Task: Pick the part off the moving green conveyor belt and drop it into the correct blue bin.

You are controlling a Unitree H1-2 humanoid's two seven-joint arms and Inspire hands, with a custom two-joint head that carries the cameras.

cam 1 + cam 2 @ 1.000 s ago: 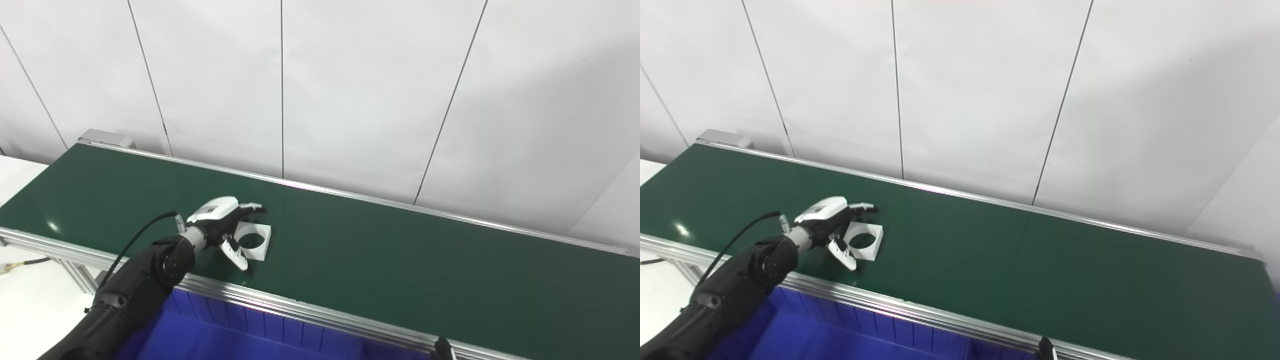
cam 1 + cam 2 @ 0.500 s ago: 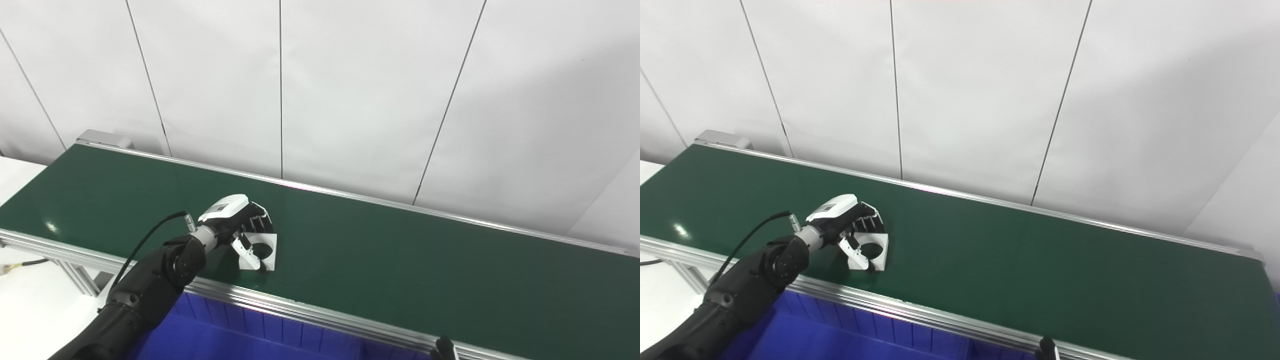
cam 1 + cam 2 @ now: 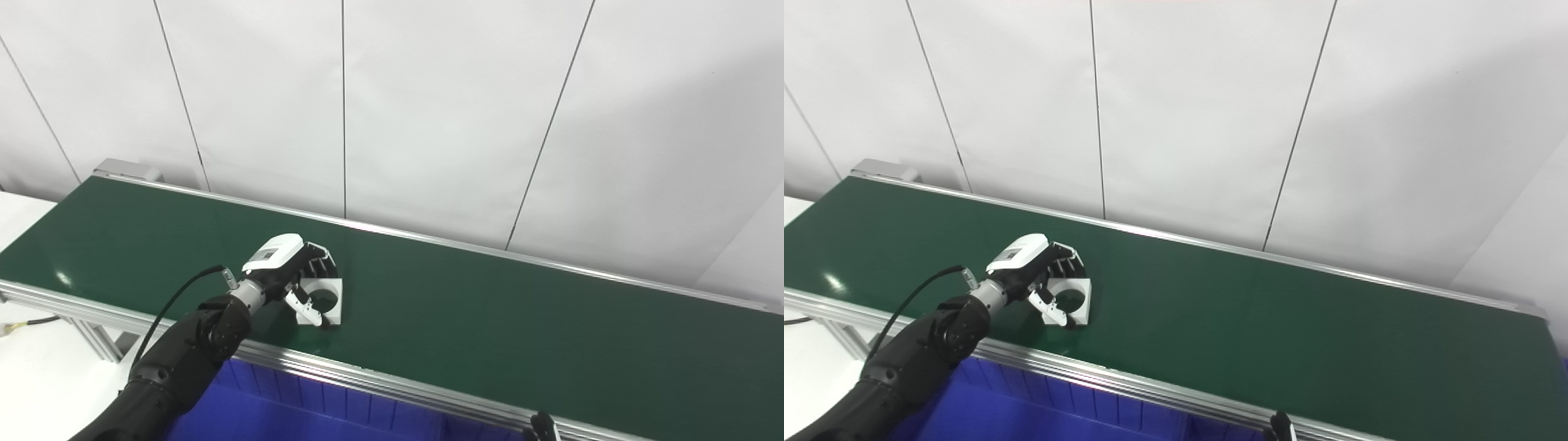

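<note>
Left hand: the left hand (image 3: 288, 272) reaches over the green conveyor belt (image 3: 490, 318), fingers (image 3: 320, 266) curled over the far edge of the white square part with a round hole (image 3: 324, 300), thumb on its near side, gripping it.
Part: on or just above the belt, near the belt's front rail (image 3: 367, 380); contact with the belt cannot be told.
Open room: belt bare to the part's right.
Blue bin: the blue bin (image 3: 294, 416) lies below the rail, cut off.
Right hand: only a dark tip of the right hand (image 3: 541, 425) shows; fingers cannot be told.
Change: a second ago the fingers were spread; now closed.

Left arm (image 3: 184, 355) black, cabled; left hand (image 3: 294, 275) white-backed, black-fingered.
</note>
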